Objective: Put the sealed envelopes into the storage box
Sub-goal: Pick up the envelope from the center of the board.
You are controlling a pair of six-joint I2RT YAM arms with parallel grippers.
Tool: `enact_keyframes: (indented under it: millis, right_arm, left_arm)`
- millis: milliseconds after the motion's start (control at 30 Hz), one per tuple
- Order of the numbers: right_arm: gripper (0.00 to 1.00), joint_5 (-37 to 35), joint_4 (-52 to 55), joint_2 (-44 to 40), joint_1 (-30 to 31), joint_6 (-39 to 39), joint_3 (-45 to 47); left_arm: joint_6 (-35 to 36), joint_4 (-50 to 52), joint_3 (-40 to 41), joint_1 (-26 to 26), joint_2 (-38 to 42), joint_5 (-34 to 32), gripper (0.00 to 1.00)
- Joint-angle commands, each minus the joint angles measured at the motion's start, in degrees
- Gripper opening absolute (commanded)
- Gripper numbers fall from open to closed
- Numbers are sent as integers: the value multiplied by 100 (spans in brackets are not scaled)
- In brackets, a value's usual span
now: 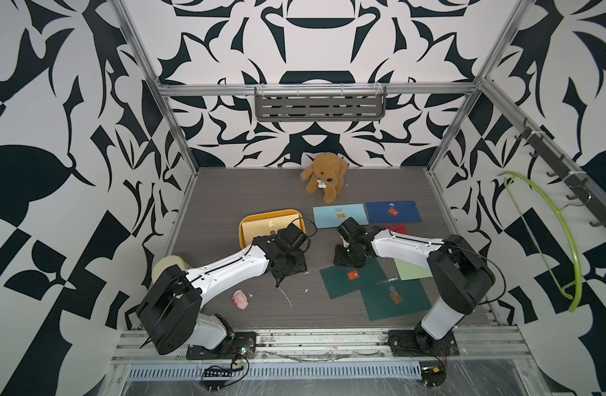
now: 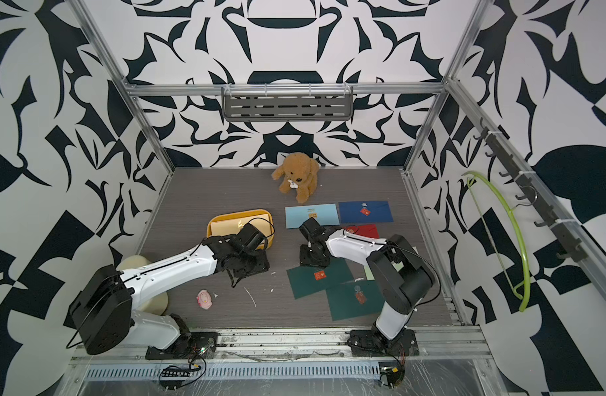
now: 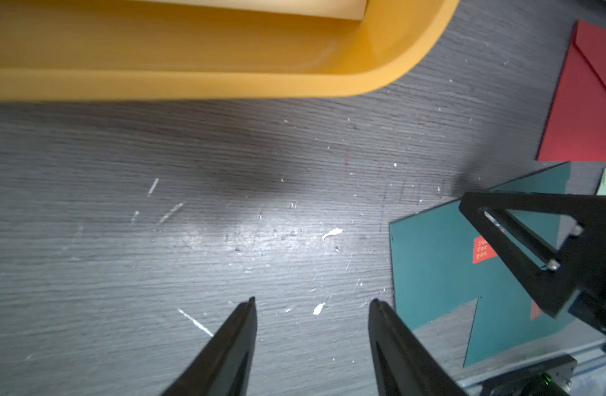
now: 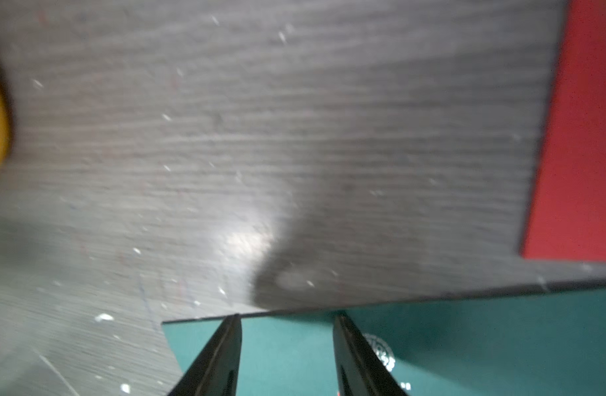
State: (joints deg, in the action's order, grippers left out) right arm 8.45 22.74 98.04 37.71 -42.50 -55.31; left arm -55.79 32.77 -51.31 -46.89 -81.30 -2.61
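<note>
**Right claw poised at a green envelope, one envelope boxed**

In both top views the storage box [image 1: 260,213] sits left of the desk's [image 1: 226,192] centre, with a yellow envelope [image 1: 265,227] lying flat inside it. The other envelopes lie on the desk's right half. A light blue envelope [image 1: 339,215] and a navy envelope [image 1: 392,212] are toward the far edge, and a red envelope [image 1: 397,229] is half hidden under the right arm [image 1: 407,245]. Nearer are a dark green envelope [image 1: 346,283], a second dark green envelope [image 1: 394,301] meeting its near corner, and a pale green envelope [image 1: 413,269]. The left arm [image 1: 233,264] ends just beside the box's near edge.

In the left wrist view the left gripper [image 3: 313,301] hangs over bare desk, moderately wide and holding nothing.

The right wrist view is blurred. The right gripper [image 4: 287,317] is somewhat narrower and empty, its tips at the dark green envelope's far edge near a corner. Whether they touch it cannot be told.

The paper lies flat, so the tips may skid over it or push it along instead of catching it. The adjoining green envelope could be dragged along with it. The two claws are near each other, so a swing toward the box risks a knock. The box fits tightly, so a tilted envelope could hang on its rim.
</note>
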Motion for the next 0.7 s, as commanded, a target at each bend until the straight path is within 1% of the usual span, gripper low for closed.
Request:
enact_keyframes:
  millis: [0, 167, 267, 433, 500, 667]
  right_arm:
    - [50, 127, -558, 421, 119, -567, -109]
    - [50, 164, -727, 572, 254, -871, -559]
    - [50, 162, -575, 374, 283, -803, -756]
    - [51, -58, 131, -304, 256, -174, -859]
    - [52, -146, 437, -499, 229, 111, -814]
    - [52, -360, 883, -974, -14, 565, -275]
  left_arm:
    - [-174, -89, 102, -6, -25, -99, 59]
    - [-244, -278, 192, -11, -180, -65, 59]
    - [-235, -404, 196, -4, -351, 29, 60]
    - [-34, -549, 207, 13, -664, 77, 60]
    - [42, -689, 263, 66, -750, 219, 60]
    - [26, -1126, 426, 110, -912, 607, 59]
